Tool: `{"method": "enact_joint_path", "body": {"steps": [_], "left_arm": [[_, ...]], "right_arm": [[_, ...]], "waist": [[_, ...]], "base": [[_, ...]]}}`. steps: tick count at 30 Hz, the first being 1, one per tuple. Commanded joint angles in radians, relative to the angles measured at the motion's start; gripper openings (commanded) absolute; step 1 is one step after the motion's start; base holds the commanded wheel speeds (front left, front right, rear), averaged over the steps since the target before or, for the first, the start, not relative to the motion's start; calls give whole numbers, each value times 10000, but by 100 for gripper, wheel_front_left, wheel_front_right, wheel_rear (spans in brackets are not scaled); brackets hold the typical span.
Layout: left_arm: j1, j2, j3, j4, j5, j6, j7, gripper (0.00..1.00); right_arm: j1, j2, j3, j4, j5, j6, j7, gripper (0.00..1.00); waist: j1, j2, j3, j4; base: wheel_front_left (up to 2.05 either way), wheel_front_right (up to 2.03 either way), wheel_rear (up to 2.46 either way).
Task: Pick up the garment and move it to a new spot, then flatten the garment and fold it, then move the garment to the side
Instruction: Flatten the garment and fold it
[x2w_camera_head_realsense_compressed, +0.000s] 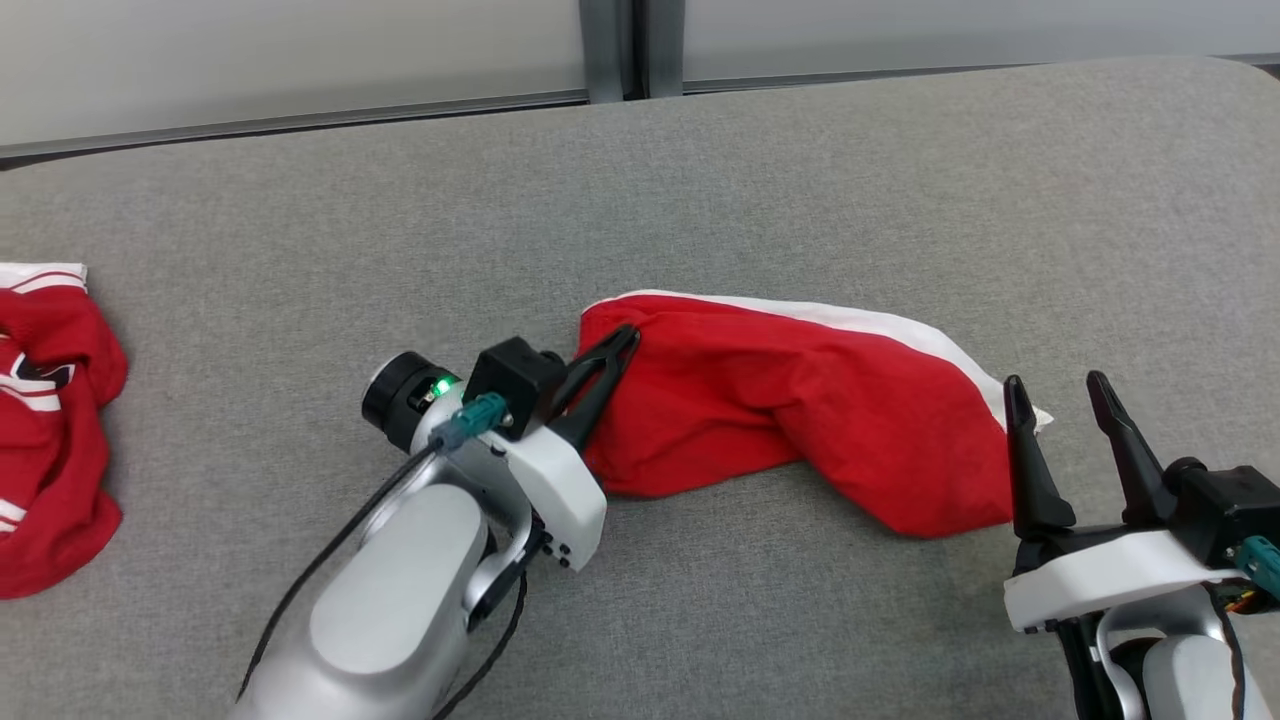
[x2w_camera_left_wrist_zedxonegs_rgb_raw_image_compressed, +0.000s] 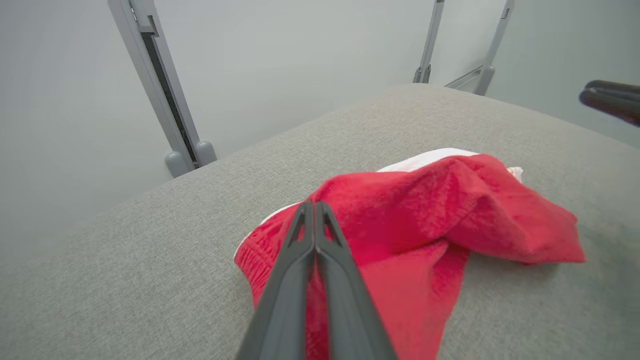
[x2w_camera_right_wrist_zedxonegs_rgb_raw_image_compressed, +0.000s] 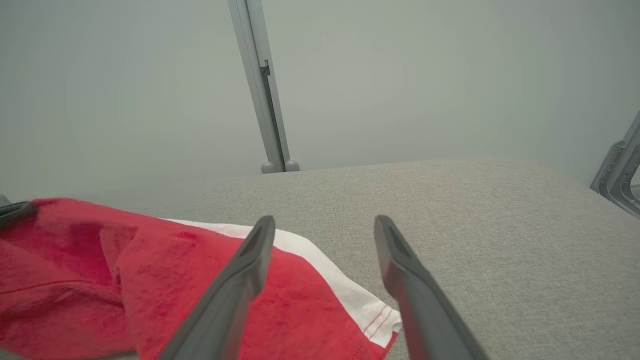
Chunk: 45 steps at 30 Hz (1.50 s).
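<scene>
The red garment (x2w_camera_head_realsense_compressed: 800, 400) with a white edge lies bunched up in a long lump near the middle of the grey worktop (x2w_camera_head_realsense_compressed: 700, 180). The left hand (x2w_camera_head_realsense_compressed: 625, 340) is at the left end of the garment. Its two dark fingers are squeezed tight together, and their tips lie right on the red cloth. In the left wrist view the clenched left hand (x2w_camera_left_wrist_zedxonegs_rgb_raw_image_compressed: 314, 205) points at the garment (x2w_camera_left_wrist_zedxonegs_rgb_raw_image_compressed: 450, 210), but I cannot tell if a bit of cloth is pinched between the fingers. The right hand (x2w_camera_head_realsense_compressed: 1056, 385) is at the other end of the garment, with its fingers spread wide and nothing in them. In the right wrist view the white corner of the garment (x2w_camera_right_wrist_zedxonegs_rgb_raw_image_compressed: 150, 280) sits between the fingers of the right hand (x2w_camera_right_wrist_zedxonegs_rgb_raw_image_compressed: 324, 222). Another red and white cloth (x2w_camera_head_realsense_compressed: 50, 430) lies far off at the left side of the worktop.
</scene>
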Motion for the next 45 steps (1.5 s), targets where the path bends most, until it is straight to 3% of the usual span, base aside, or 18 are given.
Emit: {"method": "enact_joint_path", "body": {"steps": [1,8,13,21,22,23,32,40,45], "left_arm": [[360,154,-113,-380,104,14,-162,0],[2264,847,-598,-2687,165,371,139,0],[3955,1417,-1094,-3684,-267,476,1255,0],[4236,1204,-1077,-3394,-638,622,1291,0],[4212,1148,-980,-3302,-674,683,1130,32],[4172,1066,-881,-3265,-728,727,934,100],[4345,821,398,-3727,-1109,1307,-1114,100],[4578,1122,2104,-4396,-965,2120,-1431,100],[4854,1471,3363,-4559,-911,2290,-1434,100]], "right_arm": [[76,-14,-57,1,-28,-3,-19,100],[207,-14,-243,-38,36,-3,38,100],[234,-13,-238,-38,90,-3,112,100],[138,-12,-311,-19,146,-3,140,100],[119,-12,-298,-20,143,-3,136,100],[88,-12,-278,-29,138,-3,131,100],[243,-10,-272,-202,-35,-3,182,100],[487,-12,-195,-389,-233,-3,401,100],[692,-11,-98,-507,-315,-3,582,100]], "waist": [[0,0,-76,158],[0,0,-226,462],[0,0,-277,470],[0,0,-134,587],[0,0,-125,582],[0,0,-123,569],[0,0,-573,606],[0,0,-1078,764],[0,0,-1319,845]], "base": [[0,0,0],[0,0,0],[0,0,0],[0,0,0],[0,0,0],[0,0,0],[0,0,0],[0,0,0],[0,0,0]]}}
